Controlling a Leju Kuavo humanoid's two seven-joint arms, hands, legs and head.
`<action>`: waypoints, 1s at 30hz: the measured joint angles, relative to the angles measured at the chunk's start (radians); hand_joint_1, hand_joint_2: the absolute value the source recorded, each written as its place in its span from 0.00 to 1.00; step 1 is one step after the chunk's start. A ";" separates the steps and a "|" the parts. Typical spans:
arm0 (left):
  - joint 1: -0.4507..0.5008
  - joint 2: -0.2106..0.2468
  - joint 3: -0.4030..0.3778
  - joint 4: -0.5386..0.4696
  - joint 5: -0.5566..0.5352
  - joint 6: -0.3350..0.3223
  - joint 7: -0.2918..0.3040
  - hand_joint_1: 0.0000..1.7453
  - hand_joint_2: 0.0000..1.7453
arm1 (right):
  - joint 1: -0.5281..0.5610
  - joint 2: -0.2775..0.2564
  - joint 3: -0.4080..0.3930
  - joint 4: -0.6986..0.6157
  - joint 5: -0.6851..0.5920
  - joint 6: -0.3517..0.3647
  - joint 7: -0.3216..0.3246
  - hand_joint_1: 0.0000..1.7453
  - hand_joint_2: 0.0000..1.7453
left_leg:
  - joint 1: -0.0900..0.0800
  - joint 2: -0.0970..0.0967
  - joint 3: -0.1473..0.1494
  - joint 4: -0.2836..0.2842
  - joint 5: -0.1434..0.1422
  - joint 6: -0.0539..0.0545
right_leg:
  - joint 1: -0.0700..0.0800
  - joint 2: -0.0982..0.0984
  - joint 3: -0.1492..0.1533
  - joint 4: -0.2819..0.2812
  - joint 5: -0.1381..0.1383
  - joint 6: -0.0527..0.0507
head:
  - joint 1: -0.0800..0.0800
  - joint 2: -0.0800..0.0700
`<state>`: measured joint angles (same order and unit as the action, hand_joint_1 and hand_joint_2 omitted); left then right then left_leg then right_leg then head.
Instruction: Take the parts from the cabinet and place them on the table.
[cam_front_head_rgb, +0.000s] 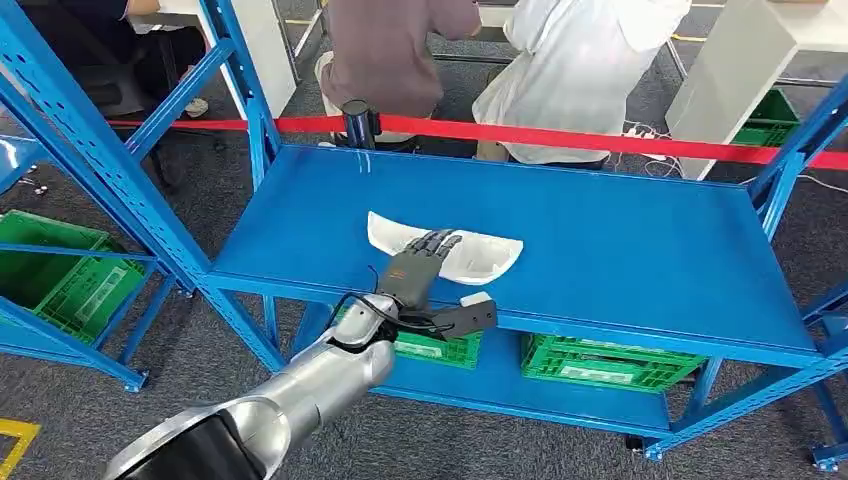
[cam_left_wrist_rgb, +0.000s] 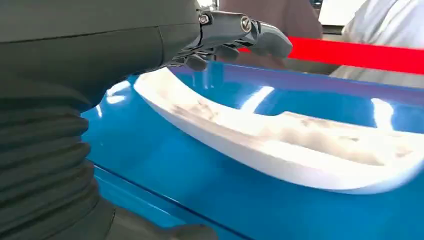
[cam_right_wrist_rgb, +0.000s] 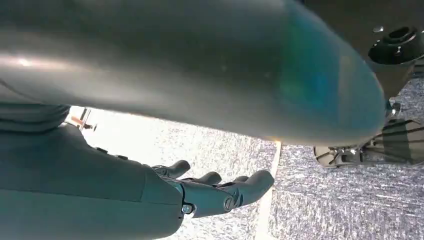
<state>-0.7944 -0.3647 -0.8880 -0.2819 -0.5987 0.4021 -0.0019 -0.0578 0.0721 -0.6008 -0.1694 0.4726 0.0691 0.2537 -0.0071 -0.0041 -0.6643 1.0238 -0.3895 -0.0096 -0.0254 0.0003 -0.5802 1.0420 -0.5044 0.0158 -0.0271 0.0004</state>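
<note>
With the left hand (cam_front_head_rgb: 425, 262) spread flat over the near edge of the long white curved plastic part (cam_front_head_rgb: 480, 255) on the blue metal shelf (cam_front_head_rgb: 640, 240), curl the fingers under its rim before lifting.

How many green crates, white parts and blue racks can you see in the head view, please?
Green crates: 4
White parts: 1, under the left hand
Blue racks: 3
Total: 8
</note>
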 joint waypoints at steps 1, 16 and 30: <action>0.001 0.000 -0.011 -0.008 0.017 0.000 -0.001 0.00 1.00 | 0.000 0.000 0.000 0.000 0.001 0.002 0.000 0.00 0.00 | 0.000 0.000 0.000 0.000 0.000 0.000 | 0.000 0.000 0.000 0.000 0.000 0.000 | 0.000 0.000; 0.008 -0.005 -0.180 -0.067 0.305 0.014 -0.077 0.00 0.00 | -0.001 0.000 -0.001 0.000 0.021 0.009 -0.012 0.00 0.00 | -0.001 0.000 0.000 0.000 0.000 0.001 | -0.001 0.000 0.000 0.000 0.000 0.001 | 0.000 0.000; 0.005 -0.005 -0.232 -0.066 0.355 0.035 -0.100 0.00 0.00 | -0.001 0.000 -0.003 0.000 0.027 0.011 -0.013 0.00 0.00 | -0.012 -0.001 -0.004 0.015 -0.017 0.022 | -0.010 -0.001 0.007 -0.004 -0.007 0.020 | 0.000 0.000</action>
<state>-0.7889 -0.3696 -1.1204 -0.3483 -0.2441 0.4368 -0.1015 -0.0588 0.0725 -0.6043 -0.1694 0.4994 0.0805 0.2403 -0.0195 -0.0048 -0.6683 1.0392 -0.4069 0.0122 -0.0350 -0.0005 -0.5734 1.0376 -0.5116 0.0361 -0.0271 0.0004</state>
